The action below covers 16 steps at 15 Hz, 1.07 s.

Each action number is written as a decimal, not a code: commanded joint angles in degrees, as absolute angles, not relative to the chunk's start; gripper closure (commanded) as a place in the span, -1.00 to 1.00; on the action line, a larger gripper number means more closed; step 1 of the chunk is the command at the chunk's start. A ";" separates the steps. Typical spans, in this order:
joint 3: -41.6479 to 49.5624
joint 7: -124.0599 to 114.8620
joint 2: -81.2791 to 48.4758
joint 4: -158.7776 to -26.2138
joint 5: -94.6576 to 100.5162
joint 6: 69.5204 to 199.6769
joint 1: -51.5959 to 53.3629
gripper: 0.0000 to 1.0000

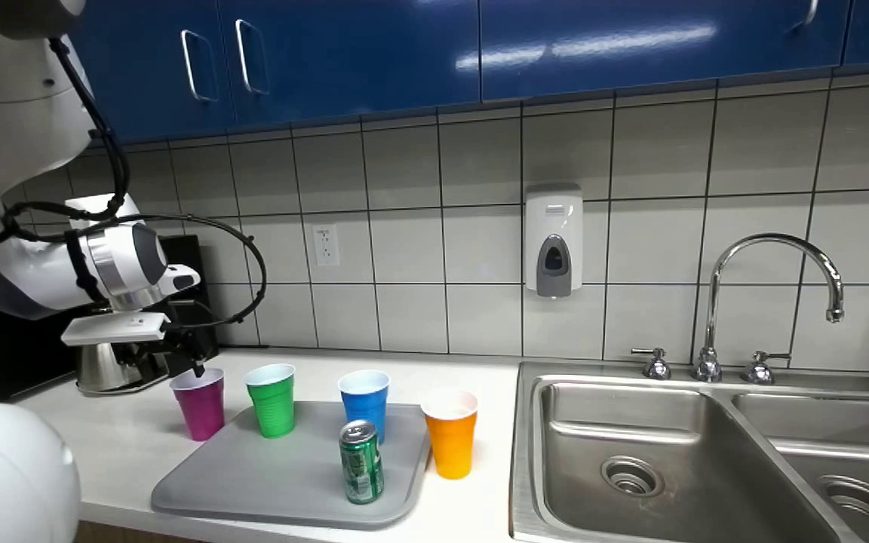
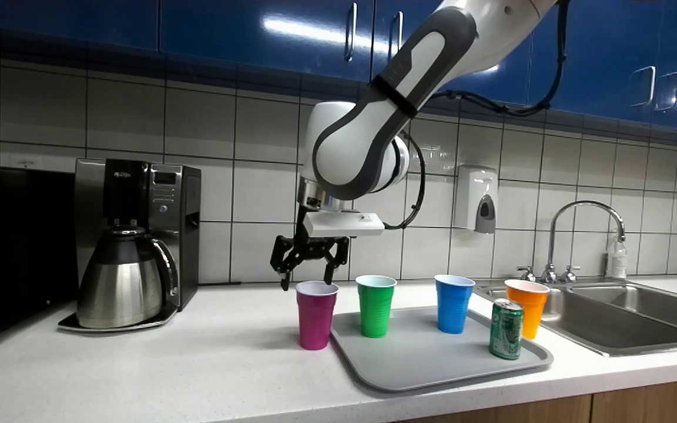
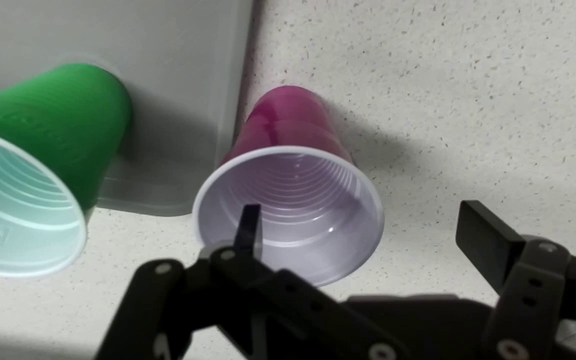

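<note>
Lettering on the green cup [image 3: 93,110], left in the wrist view, and on the green can [image 2: 506,329], lower right in an exterior view, cannot be made out. The jaws are held wide apart above the magenta cup [image 3: 288,125], mid-frame in the wrist view, its mouth overlapped by one finger [image 3: 248,230].

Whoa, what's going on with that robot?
A robot arm has its fingers open near the top of the purple cup, but isn't holding it. In the wrist view, one finger shows across the cup's mouth, the other off to one side. That cup stands on the counter beside a gray tray. On the tray stand a green cup, a blue cup and a can; an orange cup stands beside it.
</note>
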State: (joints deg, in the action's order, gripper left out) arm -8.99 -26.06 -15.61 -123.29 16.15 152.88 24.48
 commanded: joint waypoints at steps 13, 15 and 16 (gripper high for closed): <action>-9.70 -14.39 -21.44 -117.91 14.57 151.24 23.28 -1.00; -9.77 -13.64 -21.94 -117.71 14.34 151.27 23.23 -1.00; -9.75 -13.40 -22.22 -117.62 14.34 151.25 23.25 -1.00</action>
